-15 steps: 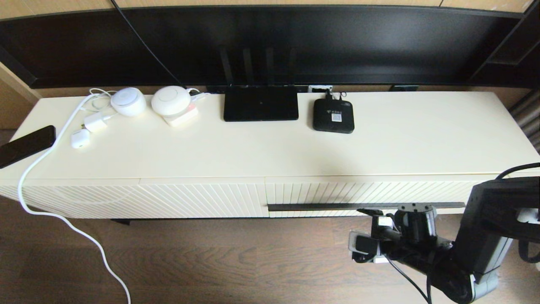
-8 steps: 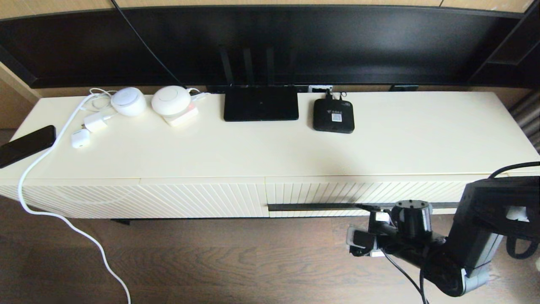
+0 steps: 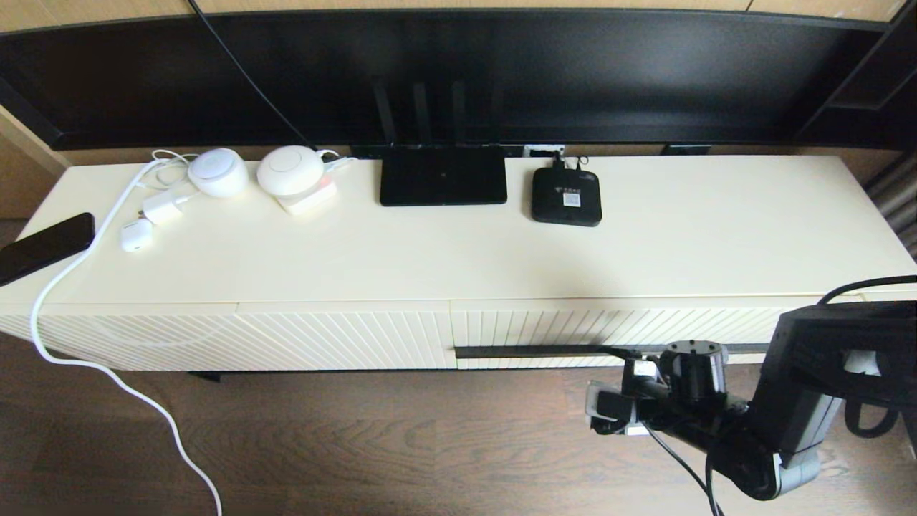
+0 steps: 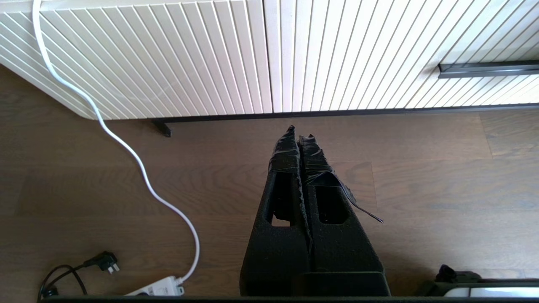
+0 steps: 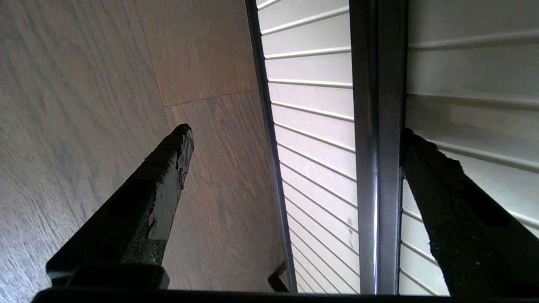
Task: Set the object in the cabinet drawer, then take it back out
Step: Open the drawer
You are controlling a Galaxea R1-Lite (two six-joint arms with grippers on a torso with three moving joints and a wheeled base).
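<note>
The cabinet drawer (image 3: 609, 326) is closed, its ribbed cream front flush with the cabinet. My right gripper (image 3: 634, 358) is at the drawer's dark bar handle (image 3: 530, 351), near its middle. In the right wrist view the gripper (image 5: 297, 134) is open and the handle (image 5: 377, 168) runs between the fingers, close against one finger (image 5: 425, 168). The black organizer box is out of view. My left gripper (image 4: 300, 132) is shut on nothing, low over the wood floor in front of the cabinet.
On the cabinet top lie a flat black router (image 3: 443, 175), a small black set-top box (image 3: 566, 197), white round devices (image 3: 290, 170) and a phone (image 3: 43, 247). A white cable (image 3: 107, 373) hangs to a power strip (image 4: 160, 288) on the floor.
My right arm has shifted a little to the left along the handle. The drawer has stayed closed.
</note>
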